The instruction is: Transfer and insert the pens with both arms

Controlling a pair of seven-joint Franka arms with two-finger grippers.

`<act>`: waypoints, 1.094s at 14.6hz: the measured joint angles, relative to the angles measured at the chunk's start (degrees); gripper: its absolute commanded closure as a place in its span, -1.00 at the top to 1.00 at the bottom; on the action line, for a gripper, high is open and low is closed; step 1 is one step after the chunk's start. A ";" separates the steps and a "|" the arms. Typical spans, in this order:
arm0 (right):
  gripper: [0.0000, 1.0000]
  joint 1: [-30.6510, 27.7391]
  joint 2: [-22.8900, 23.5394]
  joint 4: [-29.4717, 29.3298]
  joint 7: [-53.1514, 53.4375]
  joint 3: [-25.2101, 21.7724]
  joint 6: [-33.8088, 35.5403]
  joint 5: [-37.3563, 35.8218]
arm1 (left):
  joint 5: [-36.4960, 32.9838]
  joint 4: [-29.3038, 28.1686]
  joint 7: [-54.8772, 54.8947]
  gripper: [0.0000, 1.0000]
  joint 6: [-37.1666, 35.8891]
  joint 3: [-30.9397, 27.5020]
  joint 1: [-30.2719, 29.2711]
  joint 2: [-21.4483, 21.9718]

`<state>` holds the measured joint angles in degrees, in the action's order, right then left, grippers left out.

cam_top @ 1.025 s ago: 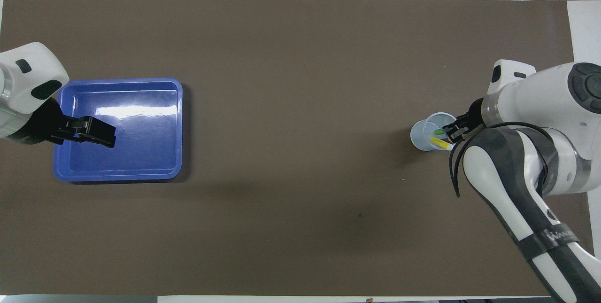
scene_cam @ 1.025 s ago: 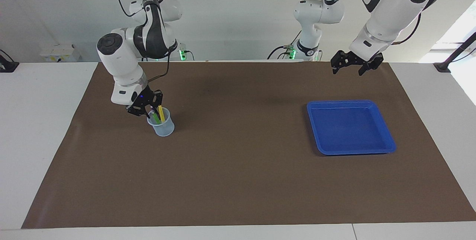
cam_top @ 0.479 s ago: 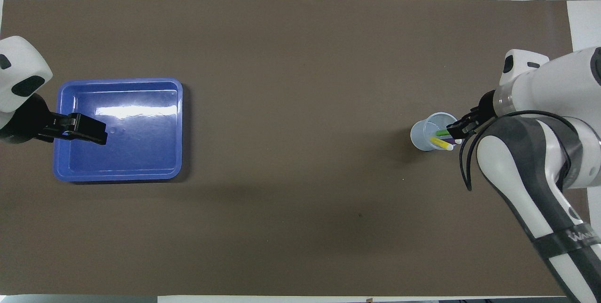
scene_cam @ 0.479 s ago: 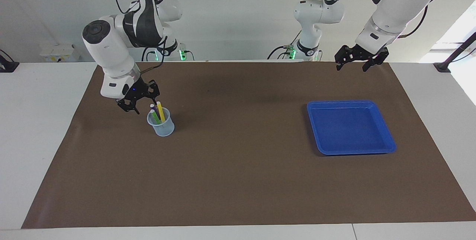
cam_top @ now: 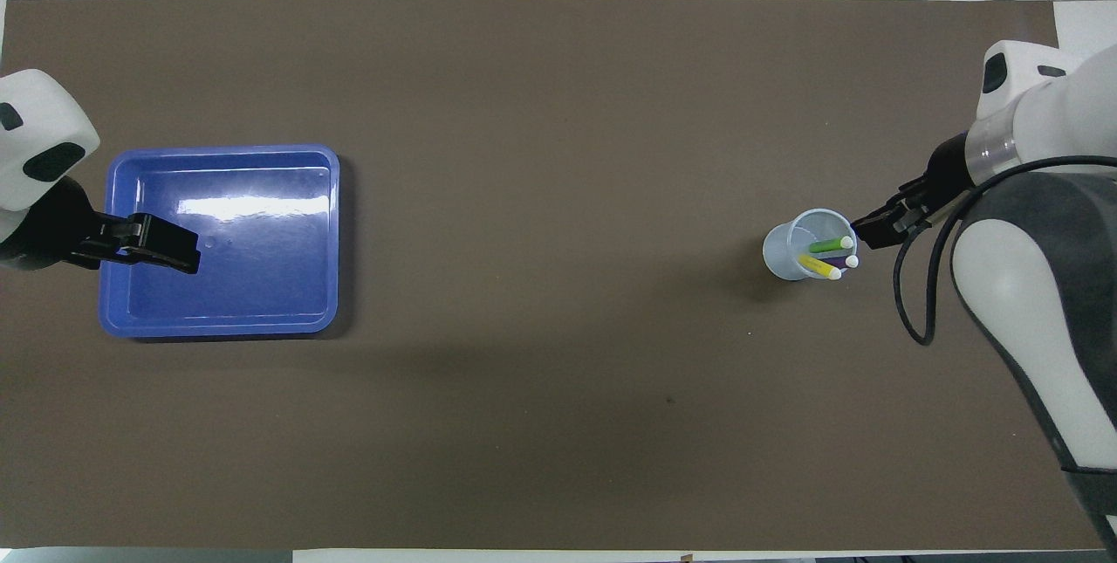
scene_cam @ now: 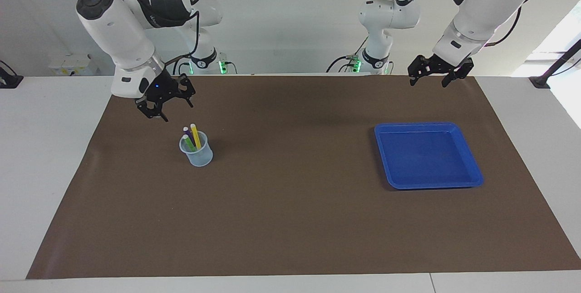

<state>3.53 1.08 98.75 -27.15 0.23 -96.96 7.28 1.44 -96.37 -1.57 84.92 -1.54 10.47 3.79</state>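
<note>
1. The three pens stand together in a small clear cup [scene_cam: 196, 149] on the brown mat [scene_cam: 290, 220], toward the right arm's end of the counter and well apart from the blue tray [scene_cam: 426, 154] at the left arm's end. The green pen [scene_cam: 188, 142], the purple pen [scene_cam: 187, 134] and the yellow pen [scene_cam: 195, 135] all lean in the cup with their pale ends up.

2. The blue tray holds nothing, so the transfer looks complete: every pen is already in the cup, and no pen lies on the mat or in either arm's grasp.

3. The right gripper [scene_cam: 164, 101] hangs in the air above the mat about midway between front and back, close to the cup but clear of it. Its fingers are spread wide and hold nothing.

4. The left gripper [scene_cam: 432, 74] waits high above the blue tray, at the tray's end of the counter. Its fingers are wide apart and empty too.

5. The step in hand reads as the pull-away after the last pen went in; the insertion itself appears finished.

6. The next move likely calls only for the right arm to lift clear without brushing the pen tops, since the cup is light and a knock could tip it.

7. If more work were wanted, there is no pen left outside the cup to fetch.
</note>
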 measured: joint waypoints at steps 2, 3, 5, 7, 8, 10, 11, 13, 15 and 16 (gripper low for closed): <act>1.00 0.14 0.01 -1.96 4.72 0.07 3.52 -0.03 | 0.00 0.00 -0.02 1.00 0.00 0.00 0.00 0.00; 1.00 0.12 0.01 -3.27 6.99 0.07 5.80 -0.31 | 0.00 0.00 -0.03 1.00 0.01 0.00 0.00 0.00; 1.00 -0.09 0.00 -6.50 9.39 -0.07 10.52 -2.69 | 0.00 0.00 -0.04 1.00 0.06 0.04 0.00 0.00; 1.00 -0.15 -0.18 -9.56 10.96 -0.36 14.07 -5.66 | 0.00 0.00 -0.04 1.00 0.07 0.13 0.00 0.00; 1.00 -0.16 -0.36 -10.24 11.70 -0.44 15.24 -6.76 | 0.00 0.00 -0.04 1.00 0.07 0.15 0.00 0.00; 1.00 -0.40 -0.53 -10.31 12.90 -0.70 16.53 -7.39 | 0.00 0.00 -0.04 1.00 0.07 0.16 0.00 0.00; 1.00 -0.93 -0.52 -10.08 13.19 -0.74 16.66 -7.42 | 0.00 0.00 -0.04 1.00 0.07 0.16 0.00 0.00; 1.00 -1.82 -0.50 -9.13 13.30 -0.88 16.64 -7.42 | 0.00 0.00 -0.04 1.00 0.07 0.15 0.00 0.00; 1.00 -1.29 -0.36 -8.25 15.12 -1.14 16.60 -7.43 | 0.00 0.00 -0.04 1.00 0.07 0.10 -0.01 0.00; 1.00 -0.87 -0.27 -7.99 16.63 -1.16 16.60 -7.47 | 0.00 0.00 -0.04 1.00 0.07 0.09 -0.03 0.00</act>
<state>2.66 0.81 90.76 -10.52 -0.94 -80.37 -0.19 1.44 -96.37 -1.62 84.99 -1.45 10.44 3.79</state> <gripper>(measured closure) 0.000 0.000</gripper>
